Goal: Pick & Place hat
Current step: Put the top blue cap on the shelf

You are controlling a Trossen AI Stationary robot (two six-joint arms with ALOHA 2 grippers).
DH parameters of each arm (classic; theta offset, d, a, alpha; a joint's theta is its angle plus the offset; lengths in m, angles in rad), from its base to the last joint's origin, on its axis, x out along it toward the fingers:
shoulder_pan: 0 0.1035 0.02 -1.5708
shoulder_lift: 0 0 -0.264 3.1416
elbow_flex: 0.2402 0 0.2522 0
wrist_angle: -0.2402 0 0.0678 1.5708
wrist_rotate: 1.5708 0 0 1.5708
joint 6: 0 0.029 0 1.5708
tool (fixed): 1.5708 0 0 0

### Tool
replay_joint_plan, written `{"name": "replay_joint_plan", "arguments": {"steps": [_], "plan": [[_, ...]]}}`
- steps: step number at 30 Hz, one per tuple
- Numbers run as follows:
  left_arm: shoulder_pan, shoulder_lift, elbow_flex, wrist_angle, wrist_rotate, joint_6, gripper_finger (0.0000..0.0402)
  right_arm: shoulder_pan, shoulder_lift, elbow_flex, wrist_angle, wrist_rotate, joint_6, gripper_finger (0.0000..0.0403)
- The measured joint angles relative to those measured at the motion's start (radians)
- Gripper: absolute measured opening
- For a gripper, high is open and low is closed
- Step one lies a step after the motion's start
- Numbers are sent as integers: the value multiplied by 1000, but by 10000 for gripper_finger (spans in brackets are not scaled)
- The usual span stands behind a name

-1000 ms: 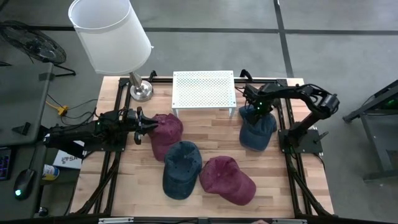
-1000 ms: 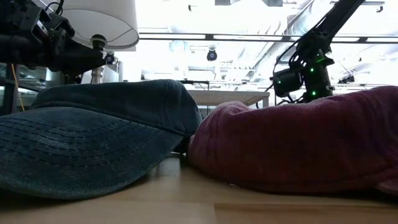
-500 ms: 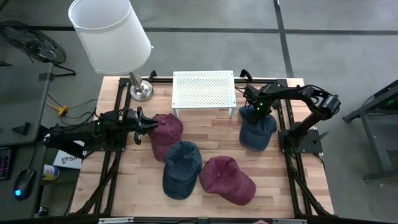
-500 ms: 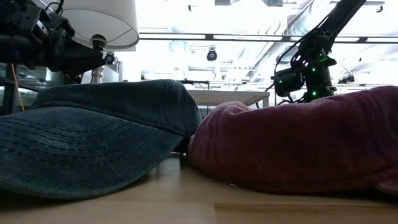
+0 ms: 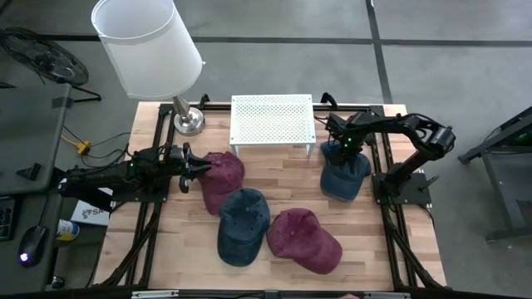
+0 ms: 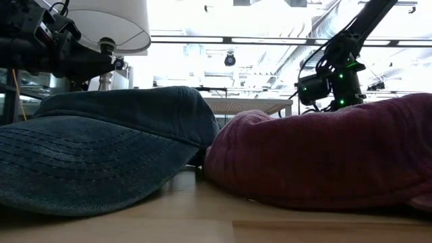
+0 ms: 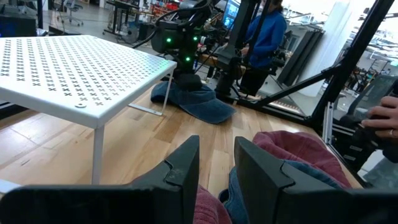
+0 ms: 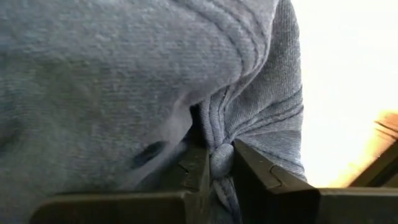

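Observation:
My right gripper [image 5: 341, 149] is shut on a blue hat [image 5: 344, 174] at the table's right, just right of a white perforated rack [image 5: 273, 120]. The left wrist view shows that hat [image 7: 196, 102] under the gripper, its brim on the wood. My left gripper [image 5: 189, 166] is open and empty at the left edge of a maroon hat [image 5: 223, 178]; its fingers [image 7: 186, 165] show a narrow gap with bare wood behind. Another blue hat [image 5: 243, 226] and another maroon hat [image 5: 304, 241] lie near the front. My right gripper pinches a bunched fold of the blue hat's cloth [image 8: 221, 163] between its two fingers. It comes from above, pointing down at the hat's far end. The cloth is gathered up at the fingers, while the hat's brim [image 7: 208, 111] rests on the table.
A lamp with a white shade [image 5: 148, 46] stands on its metal base [image 5: 188, 122] at the far left corner. The rack stands on thin legs at the far middle. A person [image 7: 264, 37] stands beyond the table, and a hand [image 7: 382, 118] shows at its right.

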Motion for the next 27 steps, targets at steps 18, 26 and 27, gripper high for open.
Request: {"name": "replay_joint_plan", "arguments": {"steps": [18,26,27], "plan": [[0,0,0,0,0,0,101,10,-152,-6,-107,-76,3,41],[0,0,0,0,0,0,101,23,-263,-5,-189,-125,-13,41],[0,0,0,0,0,0,101,26,-280,-5,-197,-131,-23,41]]}}
